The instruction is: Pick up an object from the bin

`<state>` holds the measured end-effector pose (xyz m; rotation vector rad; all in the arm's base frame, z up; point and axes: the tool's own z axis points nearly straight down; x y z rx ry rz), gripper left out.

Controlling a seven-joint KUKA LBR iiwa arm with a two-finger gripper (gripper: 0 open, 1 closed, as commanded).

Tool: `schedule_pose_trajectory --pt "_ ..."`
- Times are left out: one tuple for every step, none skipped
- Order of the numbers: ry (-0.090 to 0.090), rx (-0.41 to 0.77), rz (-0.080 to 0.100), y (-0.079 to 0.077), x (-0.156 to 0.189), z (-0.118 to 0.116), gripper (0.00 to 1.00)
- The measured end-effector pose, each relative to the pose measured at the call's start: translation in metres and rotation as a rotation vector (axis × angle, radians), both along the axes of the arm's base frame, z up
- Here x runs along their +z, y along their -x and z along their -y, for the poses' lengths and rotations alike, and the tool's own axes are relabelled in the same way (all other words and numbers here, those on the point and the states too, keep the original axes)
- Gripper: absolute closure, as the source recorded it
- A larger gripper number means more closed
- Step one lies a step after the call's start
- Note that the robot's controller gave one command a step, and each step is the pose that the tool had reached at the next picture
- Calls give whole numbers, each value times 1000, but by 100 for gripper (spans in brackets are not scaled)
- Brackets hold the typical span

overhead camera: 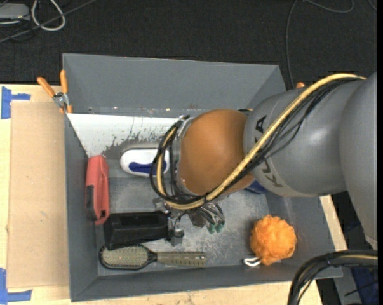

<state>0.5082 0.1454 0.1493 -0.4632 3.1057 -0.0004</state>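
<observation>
Grey bin (pixel 77 234) floor: the gripper (pixel 192 224), fingers spread, hangs at the black box's (pixel 134 229) right end. Closing might clip that box's edge, or snag the hairbrush (pixel 147 257) beside it.

The bin's (pixel 75 221) left side is crowded by a red tool (pixel 96 188), a black block (pixel 133 229) and, along the front wall, a hairbrush (pixel 147 257). Bare floor is left between the brush handle and an orange puff (pixel 274 239).
</observation>
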Motion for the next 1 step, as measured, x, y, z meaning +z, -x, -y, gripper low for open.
schedule_pose_trajectory --pt "2 -1 -7 2 17 0 100"
